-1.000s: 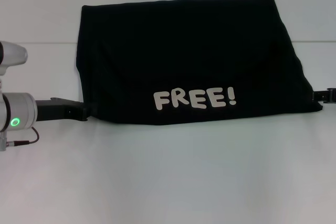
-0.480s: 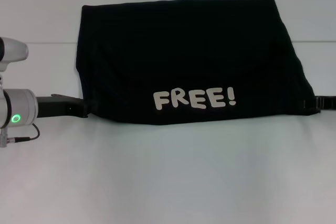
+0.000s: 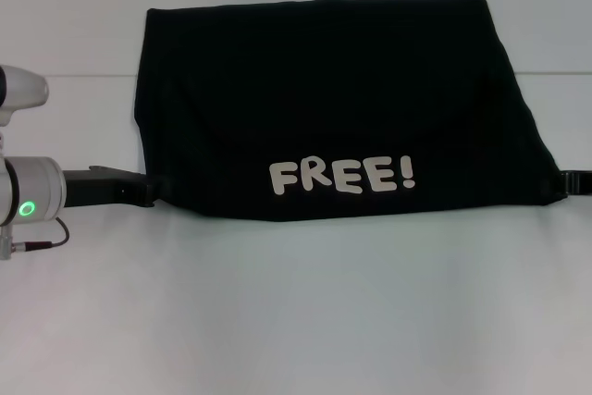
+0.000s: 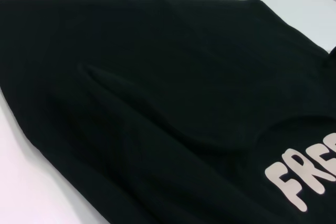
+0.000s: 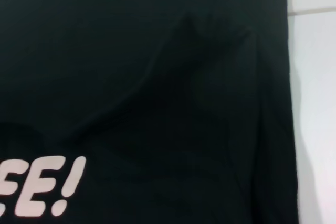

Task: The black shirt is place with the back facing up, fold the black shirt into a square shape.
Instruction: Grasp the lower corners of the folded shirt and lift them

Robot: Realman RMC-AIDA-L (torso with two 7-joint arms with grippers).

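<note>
The black shirt (image 3: 324, 90) lies folded on the white table, a wide dark shape with white "FREE!" lettering (image 3: 342, 175) along its near edge. My left gripper (image 3: 148, 193) sits low at the shirt's near left corner, its tip against or under the cloth edge. My right gripper (image 3: 572, 182) shows only as a dark stub at the shirt's near right corner. The left wrist view is filled by the black shirt (image 4: 157, 103) with a soft ridge across it. In the right wrist view the black shirt (image 5: 157, 77) reaches its side edge, with white table beyond.
White table (image 3: 296, 321) stretches bare-surfaced in front of the shirt. A seam line (image 3: 83, 76) crosses the surface behind, level with the shirt's upper part. My left arm's silver wrist with a green light (image 3: 28, 211) is at the left edge.
My right gripper dropped slightly, slid in toward the shirt's near right corner, then drew back a little. The left gripper stayed where it was. The shirt barely moved.
</note>
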